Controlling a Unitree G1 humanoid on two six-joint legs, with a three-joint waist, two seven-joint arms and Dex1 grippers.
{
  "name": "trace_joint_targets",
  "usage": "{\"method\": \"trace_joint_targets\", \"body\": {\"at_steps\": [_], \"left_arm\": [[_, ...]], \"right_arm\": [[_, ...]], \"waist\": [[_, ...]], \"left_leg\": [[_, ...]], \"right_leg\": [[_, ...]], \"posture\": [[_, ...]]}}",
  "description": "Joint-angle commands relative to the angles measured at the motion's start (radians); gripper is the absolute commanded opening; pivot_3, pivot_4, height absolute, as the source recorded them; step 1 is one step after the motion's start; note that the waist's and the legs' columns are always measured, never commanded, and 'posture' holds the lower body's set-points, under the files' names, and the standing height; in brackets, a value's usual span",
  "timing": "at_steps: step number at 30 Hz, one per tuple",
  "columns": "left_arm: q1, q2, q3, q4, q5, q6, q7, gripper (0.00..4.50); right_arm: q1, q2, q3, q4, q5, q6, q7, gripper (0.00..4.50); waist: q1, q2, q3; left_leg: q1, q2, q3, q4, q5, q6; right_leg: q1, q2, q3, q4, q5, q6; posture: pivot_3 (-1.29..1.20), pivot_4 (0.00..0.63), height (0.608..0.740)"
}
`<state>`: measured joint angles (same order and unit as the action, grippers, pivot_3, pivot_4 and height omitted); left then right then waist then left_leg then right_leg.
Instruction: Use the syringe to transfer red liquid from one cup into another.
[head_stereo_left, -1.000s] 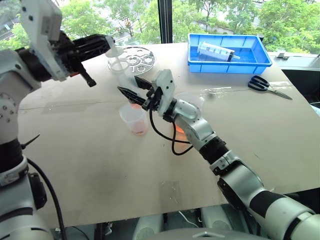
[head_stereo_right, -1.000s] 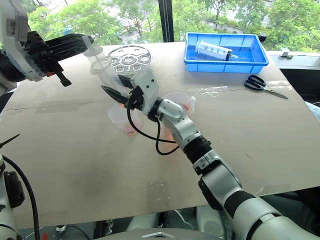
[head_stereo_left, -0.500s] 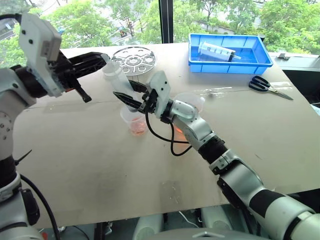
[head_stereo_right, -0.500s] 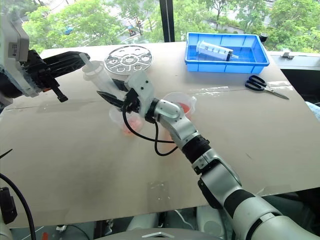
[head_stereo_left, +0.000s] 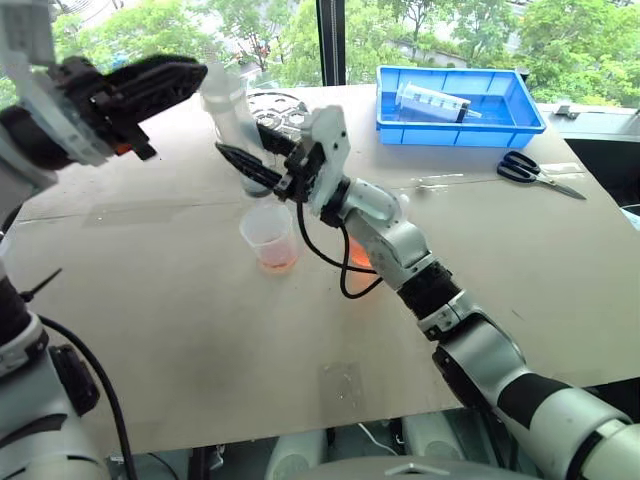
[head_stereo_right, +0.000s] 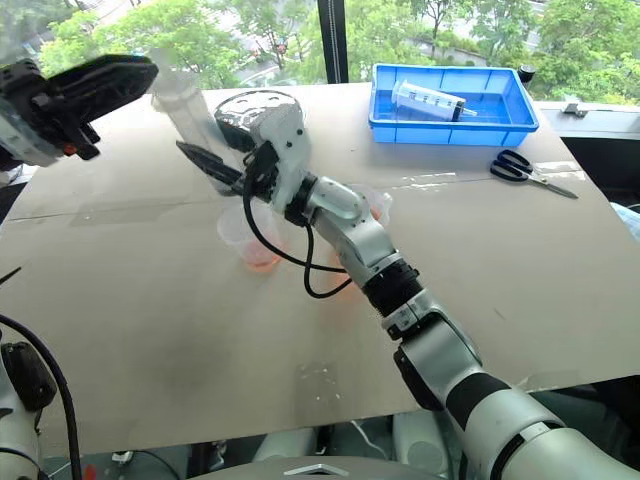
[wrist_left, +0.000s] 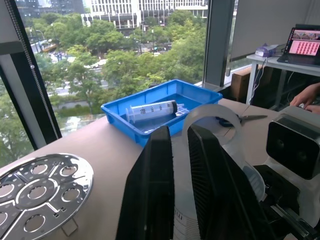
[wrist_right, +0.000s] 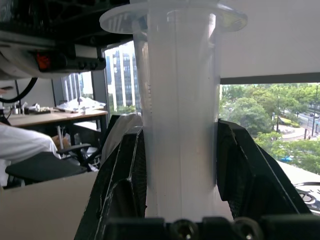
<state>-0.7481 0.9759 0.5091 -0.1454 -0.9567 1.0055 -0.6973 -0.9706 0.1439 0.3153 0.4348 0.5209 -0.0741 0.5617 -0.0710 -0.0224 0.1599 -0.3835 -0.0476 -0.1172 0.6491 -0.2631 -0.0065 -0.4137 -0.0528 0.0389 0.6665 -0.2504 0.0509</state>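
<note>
Two grippers, one syringe, itemised for you:

- The syringe (head_stereo_left: 232, 115): milky barrel, tilted, plunger end towards 11 o'clock. A second ago its tip sat low at the mouth of the narrow cup; it is now lifted clear of the rim, and I cannot make out any liquid in the barrel.
- Right gripper (head_stereo_left: 245, 165): pinching the barrel from both sides, as its wrist view shows. It has risen with the syringe.
- Left gripper (head_stereo_left: 185, 75): at the plunger end, at 9 o'clock of the syringe. Its fingers (wrist_left: 155, 190), together a moment ago, now stand slightly parted; the plunger head lies just beside one, not clamped.
- Narrow cup (head_stereo_left: 270, 238): upright on the table (head_stereo_left: 200, 340), at 6 o'clock of the syringe tip, with a shallow layer of red liquid (head_stereo_left: 276, 262) at its bottom.
- Spouted beaker (head_stereo_right: 375, 205): at 3 o'clock of the narrow cup, largely hidden by your right arm.

Reading: the push into the narrow cup looks finished. Expect either another draw from the beaker or setting the syringe down.
</note>
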Motion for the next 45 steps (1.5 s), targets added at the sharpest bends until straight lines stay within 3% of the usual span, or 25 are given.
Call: {"method": "trace_joint_targets", "body": {"at_steps": [1, 3, 4, 5, 8, 14, 15, 17, 23, 26, 29, 33, 35, 36, 39, 40, 42, 45], "left_arm": [[-0.033, 0.037, 0.103, 0.06, -0.091, 0.095, 0.063, 2.57], [0.01, 0.069, 0.174, 0.085, -0.18, 0.202, 0.049, 3.48], [0.047, 0.082, 0.195, 0.074, -0.194, 0.225, 0.038, 3.5], [0.084, 0.089, 0.2, 0.052, -0.192, 0.226, 0.031, 3.5], [0.142, 0.074, 0.152, -0.044, -0.199, 0.202, 0.017, 3.5], [0.109, 0.02, 0.025, -0.104, -0.146, 0.089, 0.014, 3.5], [0.099, 0.018, 0.008, -0.105, -0.139, 0.074, 0.008, 4.06], [0.069, 0.01, -0.015, -0.095, -0.128, 0.051, 0.016, 4.5], [-0.052, 0.001, -0.078, -0.049, -0.091, -0.001, 0.027, 4.5], [-0.084, -0.008, -0.109, -0.033, -0.057, -0.037, 0.018, 3.69], [-0.067, 0.008, -0.128, -0.043, -0.037, -0.054, -0.032, 2.28], [-0.059, 0.015, -0.14, -0.021, 0.024, -0.107, -0.068, 2.08], [-0.098, -0.013, -0.114, 0.023, 0.01, -0.106, -0.035, 2.08], [-0.128, -0.021, -0.09, 0.066, 0.002, -0.104, -0.013, 2.08], [-0.234, -0.006, -0.013, 0.225, -0.006, -0.118, 0.042, 2.0], [-0.276, 0.01, 0.012, 0.292, -0.003, -0.127, 0.063, 2.0], [-0.339, 0.047, 0.043, 0.4, 0.02, -0.151, 0.081, 2.0], [-0.406, 0.102, 0.06, 0.531, 0.055, -0.178, 0.08, 2.0]], "right_arm": [[-0.098, 0.236, -0.032, -0.081, 0.057, 0.027, -0.018, 1.42], [-0.101, 0.219, -0.039, -0.084, 0.059, 0.037, -0.03, 1.42], [-0.103, 0.213, -0.04, -0.083, 0.057, 0.041, -0.037, 1.42], [-0.107, 0.208, -0.041, -0.079, 0.053, 0.043, -0.043, 1.42], [-0.117, 0.208, -0.032, -0.068, 0.035, 0.045, -0.042, 1.42], [-0.142, 0.213, 0.002, -0.028, -0.028, 0.018, -0.043, 1.4], [-0.144, 0.216, 0.004, -0.023, -0.034, 0.014, -0.043, 1.4], [-0.144, 0.219, 0.007, -0.015, -0.045, 0.009, -0.043, 1.39], [-0.136, 0.205, 0.016, -0.041, -0.054, 0.006, -0.049, 1.39], [-0.138, 0.189, 0.019, -0.062, -0.06, 0.004, -0.044, 1.39], [-0.145, 0.182, 0.009, -0.091, -0.053, 0.011, -0.045, 1.39], [-0.176, 0.165, -0.018, -0.133, -0.015, 0.068, -0.041, 1.39], [-0.182, 0.153, -0.029, -0.175, 0.043, 0.115, 0.013, 2.42], [-0.189, 0.141, -0.033, -0.196, 0.045, 0.125, 0.017, 2.69], [-0.236, 0.077, -0.089, -0.234, 0.01, 0.15, -0.053, 4.18], [-0.255, 0.035, -0.103, -0.248, 0.006, 0.181, -0.046, 4.46], [-0.253, -0.12, -0.059, -0.337, -0.136, 0.248, -0.041, 4.5], [-0.172, -0.291, -0.037, -0.48, -0.162, 0.349, 0.053, 4.5]], "waist": [[-0.001, 0.0, 0.0], [-0.007, 0.0, 0.0], [-0.012, 0.0, 0.0], [-0.014, 0.0, 0.0], [-0.028, -0.006, -0.05], [-0.025, -0.011, -0.066], [-0.025, -0.012, -0.067], [-0.025, -0.012, -0.068], [-0.029, -0.012, -0.069], [-0.035, -0.011, -0.071], [-0.042, -0.011, -0.071], [-0.052, -0.011, -0.073], [-0.052, -0.011, -0.074], [-0.052, -0.011, -0.074], [-0.054, -0.011, -0.074], [-0.056, -0.011, -0.074], [-0.06, -0.011, -0.076], [-0.06, -0.015, -0.086]], "left_leg": [[0.0, 0.0, 0.0, 0.0, 0.0, 0.0], [0.0, 0.0, 0.0, 0.0, 0.0, 0.0], [0.0, 0.0, 0.0, 0.0, 0.0, 0.0], [0.0, 0.0, 0.001, 0.0, 0.0, 0.0], [-0.004, 0.0, -0.001, -0.002, 0.001, -0.002], [0.002, -0.001, -0.002, 0.0, 0.002, -0.006], [0.002, -0.001, -0.002, 0.0, 0.003, -0.006], [0.003, -0.001, -0.002, 0.0, 0.003, -0.007], [0.004, 0.0, -0.003, 0.001, 0.004, -0.008], [0.003, -0.001, -0.001, 0.001, 0.004, -0.008], [0.003, -0.001, -0.001, 0.001, 0.004, -0.008], [0.003, -0.001, -0.002, 0.001, 0.004, -0.008], [0.003, -0.001, -0.002, 0.002, 0.004, -0.008], [0.003, 0.0, -0.002, 0.002, 0.004, -0.008], [0.002, -0.001, -0.003, 0.003, 0.004, -0.008], [0.002, -0.001, -0.003, 0.003, 0.004, -0.008], [0.002, 0.0, -0.002, 0.002, 0.004, -0.008], [0.001, -0.003, -0.006, 0.001, 0.004, -0.008]], "right_leg": [[0.0, 0.0, 0.0, 0.0, 0.0, 0.0], [0.0, 0.0, 0.0, 0.0, 0.0, 0.0], [0.0, 0.0, 0.001, 0.0, 0.0, 0.0], [0.0, 0.0, 0.001, 0.0, 0.0, 0.0], [-0.006, 0.0, 0.001, 0.001, 0.0, 0.0], [0.0, 0.001, 0.0, 0.0, 0.001, -0.001], [0.0, 0.001, 0.0, 0.001, 0.001, -0.002], [0.0, 0.002, 0.001, 0.006, 0.001, -0.002], [-0.001, 0.002, 0.001, 0.01, 0.001, -0.002], [-0.002, 0.002, 0.003, 0.01, 0.001, -0.002], [-0.003, 0.002, 0.003, 0.01, 0.001, -0.002], [-0.003, 0.002, 0.003, 0.011, 0.001, -0.002], [-0.003, 0.002, 0.003, 0.011, 0.001, -0.002], [-0.003, 0.002, 0.003, 0.011, 0.001, -0.002], [-0.004, 0.002, 0.002, 0.012, 0.001, -0.002], [-0.004, 0.002, 0.002, 0.012, 0.001, -0.002], [-0.006, 0.002, 0.003, 0.012, 0.001, -0.002], [-0.005, 0.0, -0.002, 0.011, 0.001, -0.002]], "posture": [[0.0, 0.15, 0.74], [0.0, 0.15, 0.74], [0.0, 0.15, 0.74], [0.0, 0.0, 0.74], [0.0, 0.0, 0.74], [0.0, 0.0, 0.74], [0.0, 0.0, 0.74], [0.0, 0.0, 0.74], [0.0, 0.0, 0.74], [0.0, 0.0, 0.74], [0.0, 0.0, 0.74], [0.0, 0.0, 0.74], [0.0, 0.0, 0.74], [0.0, 0.0, 0.74], [0.0, 0.0, 0.74], [0.0, 0.0, 0.74], [0.0, 0.0, 0.74], [0.0, 0.0, 0.739]]}}
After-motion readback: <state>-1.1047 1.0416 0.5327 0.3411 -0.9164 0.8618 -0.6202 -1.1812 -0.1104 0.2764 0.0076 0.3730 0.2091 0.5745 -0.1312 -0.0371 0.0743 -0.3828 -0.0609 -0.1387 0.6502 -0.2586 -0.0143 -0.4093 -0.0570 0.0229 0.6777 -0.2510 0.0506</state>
